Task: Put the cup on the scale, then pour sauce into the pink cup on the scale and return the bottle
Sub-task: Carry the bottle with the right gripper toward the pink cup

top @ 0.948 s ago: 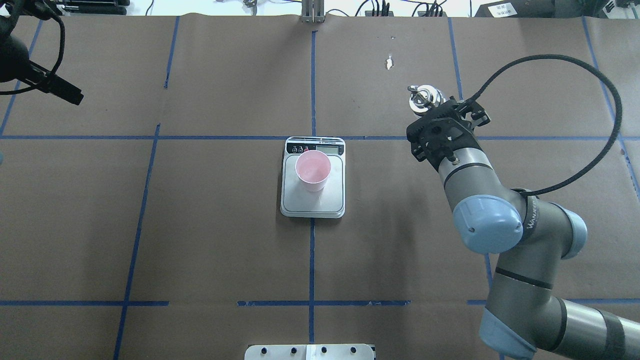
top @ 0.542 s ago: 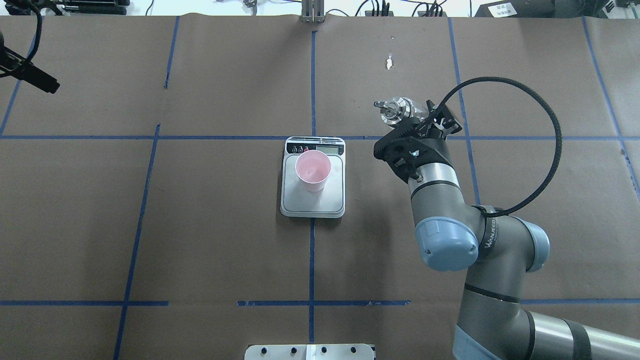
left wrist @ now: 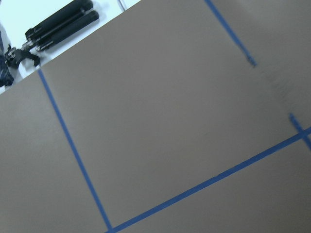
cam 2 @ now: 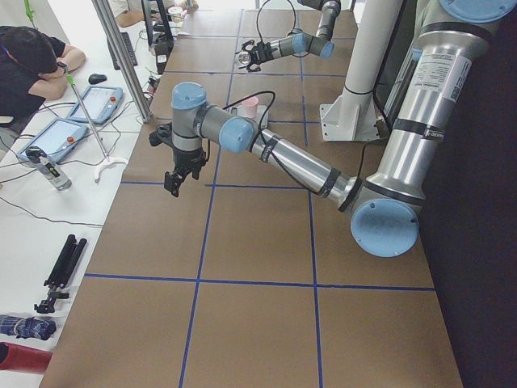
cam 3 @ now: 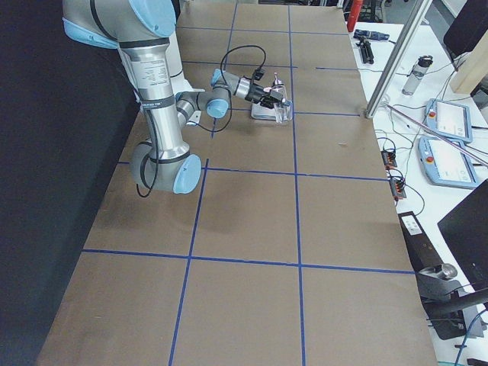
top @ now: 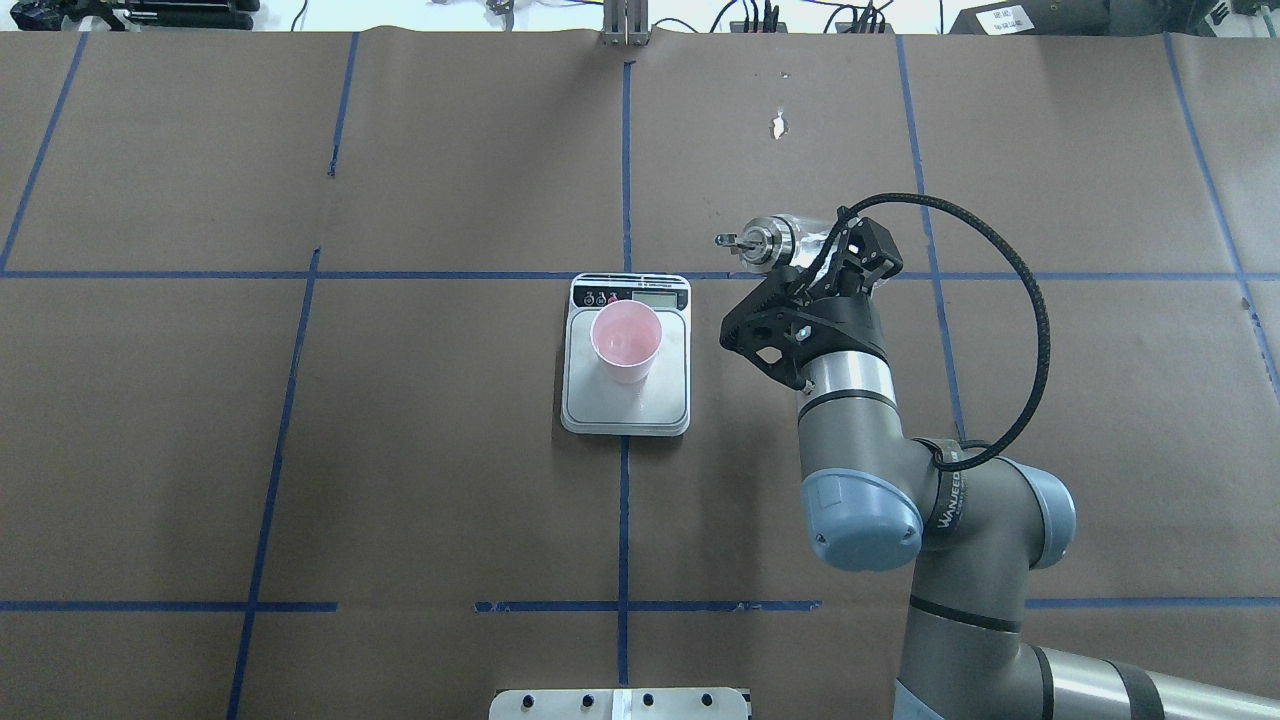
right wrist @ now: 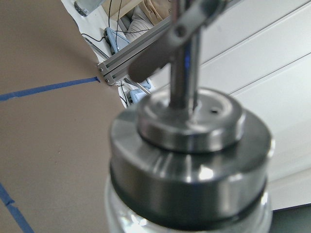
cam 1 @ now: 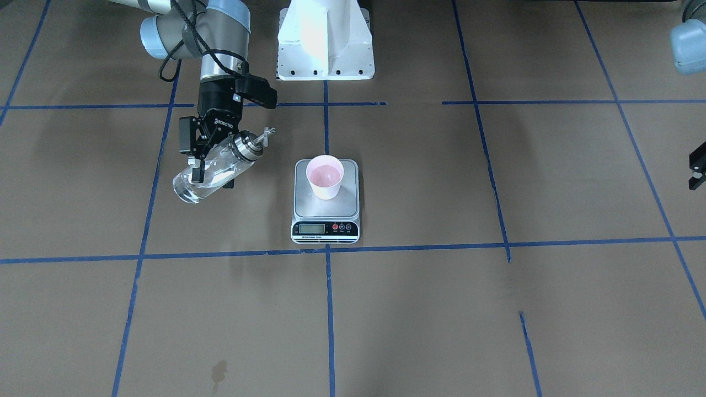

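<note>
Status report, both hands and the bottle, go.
Right hand shut on bottle, tilted, spout toward cup, not over it. Cup upright on scale. Left hand far off to the side, open and empty. Nothing between bottle and cup.

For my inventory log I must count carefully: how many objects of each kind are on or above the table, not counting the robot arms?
pink cup: 1
digital scale: 1
glass bottle: 1
total: 3

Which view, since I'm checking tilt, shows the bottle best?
Exterior front-facing: whole bottle, tilted in the right hand. Overhead shows mostly its cap; right wrist, only the cap close up; side views show it tiny.
</note>
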